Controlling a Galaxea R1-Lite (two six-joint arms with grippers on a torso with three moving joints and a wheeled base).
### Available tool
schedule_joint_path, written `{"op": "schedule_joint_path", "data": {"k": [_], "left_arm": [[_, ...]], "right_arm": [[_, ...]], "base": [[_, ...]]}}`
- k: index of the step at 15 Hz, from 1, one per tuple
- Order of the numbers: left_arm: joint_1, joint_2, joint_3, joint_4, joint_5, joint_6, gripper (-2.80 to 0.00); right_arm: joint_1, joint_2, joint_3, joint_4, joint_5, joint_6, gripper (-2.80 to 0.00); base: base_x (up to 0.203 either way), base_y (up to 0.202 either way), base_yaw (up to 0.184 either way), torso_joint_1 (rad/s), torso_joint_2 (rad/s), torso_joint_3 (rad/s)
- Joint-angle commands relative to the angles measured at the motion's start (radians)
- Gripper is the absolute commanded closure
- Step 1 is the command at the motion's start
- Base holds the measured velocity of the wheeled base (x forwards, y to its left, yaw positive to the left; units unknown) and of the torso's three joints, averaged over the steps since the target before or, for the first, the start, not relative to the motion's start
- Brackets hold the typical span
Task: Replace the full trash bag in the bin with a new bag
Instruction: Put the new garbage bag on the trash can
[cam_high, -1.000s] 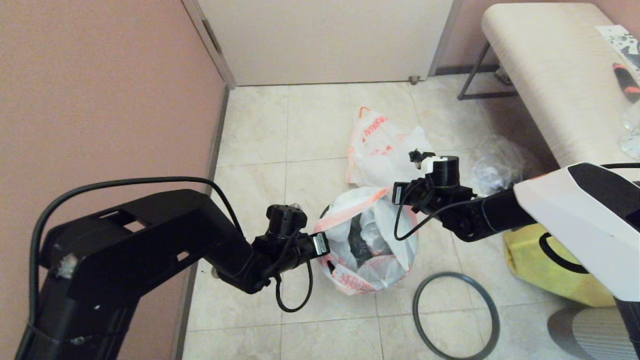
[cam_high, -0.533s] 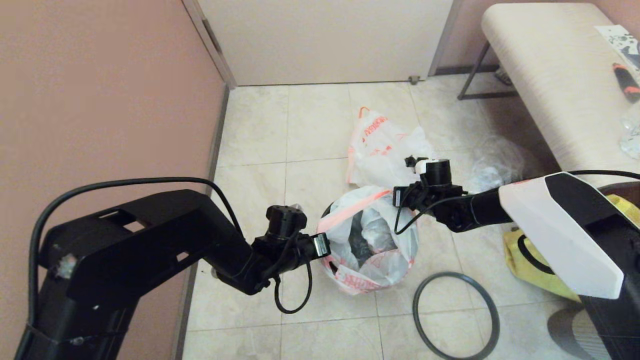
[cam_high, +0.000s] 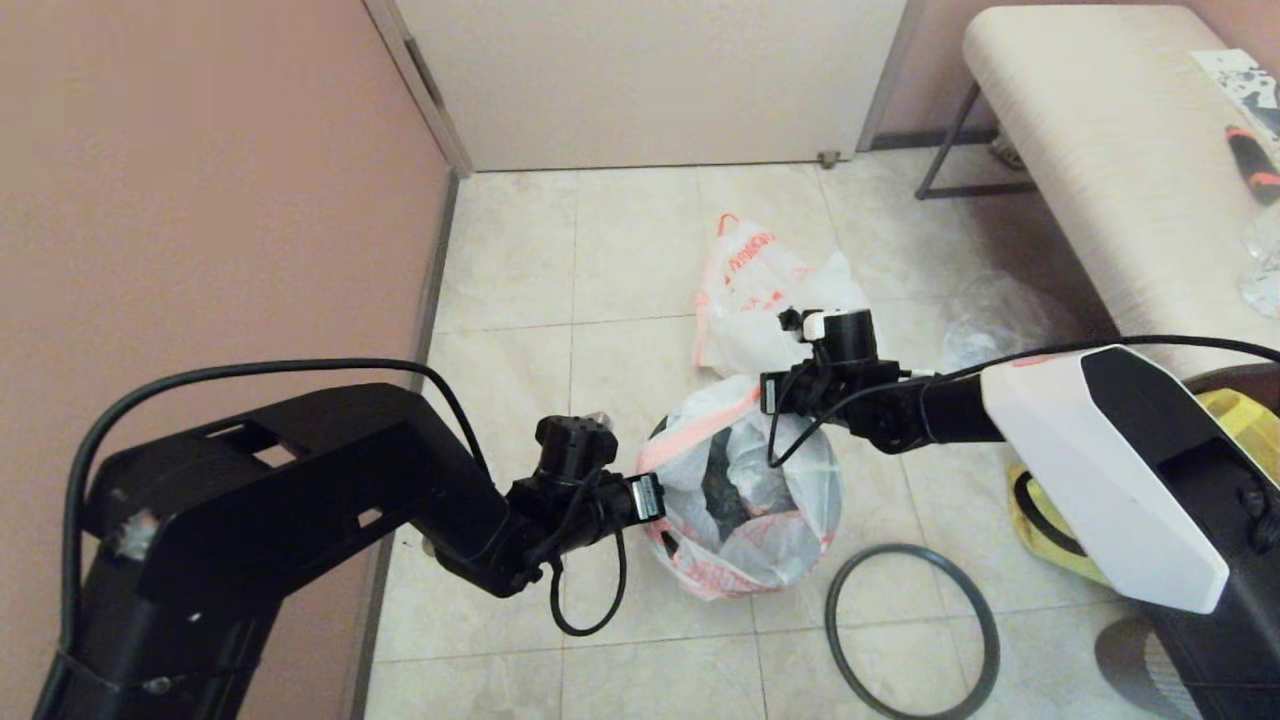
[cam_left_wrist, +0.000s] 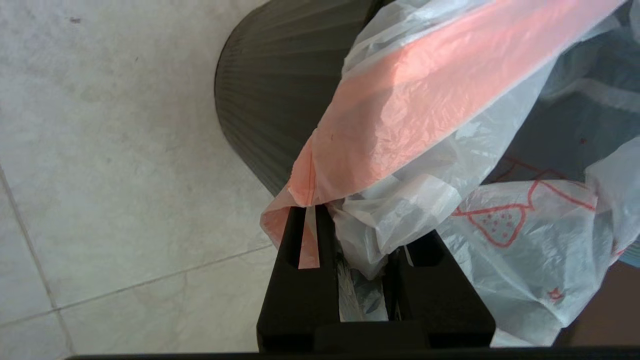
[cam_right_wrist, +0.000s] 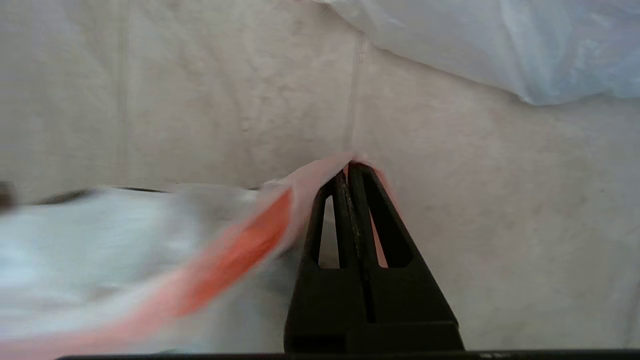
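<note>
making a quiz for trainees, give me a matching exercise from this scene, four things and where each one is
Things:
1. new bag
2. full trash bag
3. hoop
4. yellow tote

Places:
A. flat on the tiles, apart from the bin
B. on the floor behind the bin
C. draped over the bin, its hem pinched by the left pincer and the right pincer
D. under the right arm

Pairs: 1-C, 2-B, 3-A, 4-D

The new bag (cam_high: 745, 490) covers most of the bin (cam_left_wrist: 270, 105); its hem blurs in the right wrist view.
</note>
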Motion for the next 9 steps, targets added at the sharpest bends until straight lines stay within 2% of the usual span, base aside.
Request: {"op": "schedule_joint_path", "data": {"k": [1,7,9], "left_arm": [[-0.004,-0.002,0.004,-0.011,-0.001,-0.004,0.00],[-0.009,-0.003,0.020,-0.038,-0.001,-0.001,0.00],[-0.010,-0.002,0.030,-0.059,-0.001,0.013,0.00]], "right_arm": [[0.020,-0.053,0.014,0.000,0.020,0.014,0.00],[0.109,-0.038,-0.045,0.042,0.020,0.003,0.00],[0.121,-0.009,-0.057,0.053,0.022,-0.048,0.00]], "base": [[0.000,0.000,0.000,0.000,0.00,0.000],[0.000,0.000,0.000,0.000,0.00,0.000],[0.000,0.000,0.000,0.000,0.00,0.000]]}}
